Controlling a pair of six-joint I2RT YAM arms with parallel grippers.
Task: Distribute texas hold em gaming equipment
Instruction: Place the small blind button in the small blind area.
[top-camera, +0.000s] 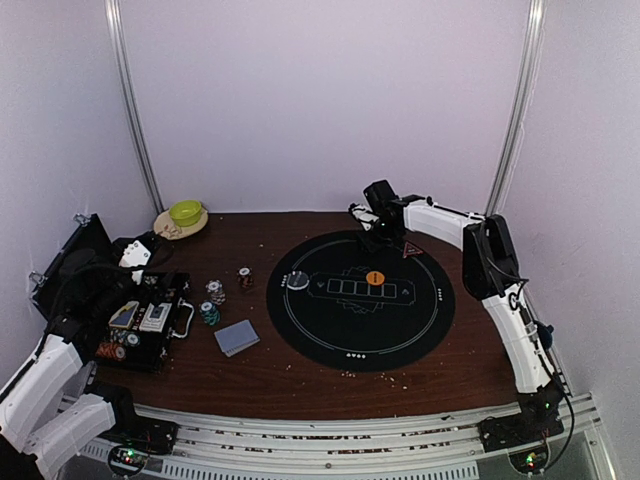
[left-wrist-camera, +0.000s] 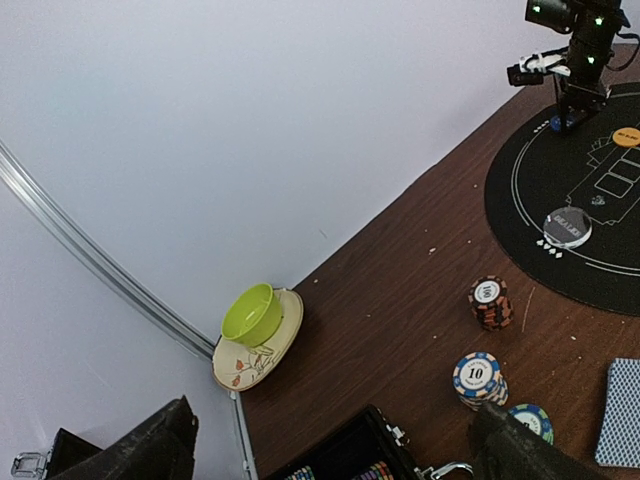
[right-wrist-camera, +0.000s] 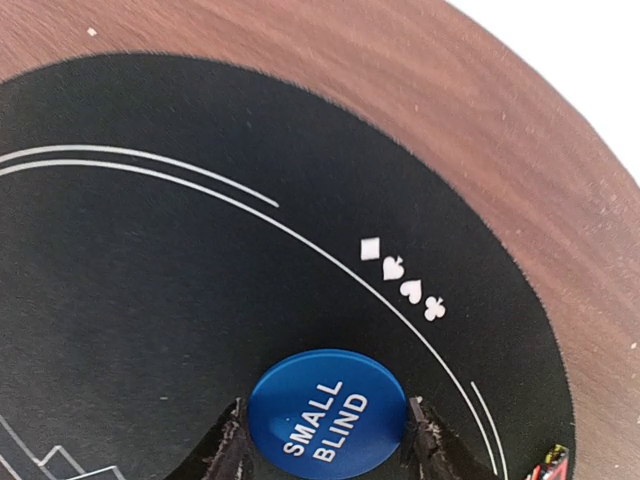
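Here, right gripper (right-wrist-camera: 325, 438) pinches blue button (right-wrist-camera: 324, 412), chip stacks (left-wrist-camera: 490, 302) beside mat (top-camera: 345, 335).

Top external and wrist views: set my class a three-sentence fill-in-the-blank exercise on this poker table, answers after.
The blue disc held in the right pincer reads SMALL ____.
The round disc at the middle of the black mat is coloured ____.
The top chip of the blue-and-white stack shows the number ____.
Missing: BLIND; orange; 10.
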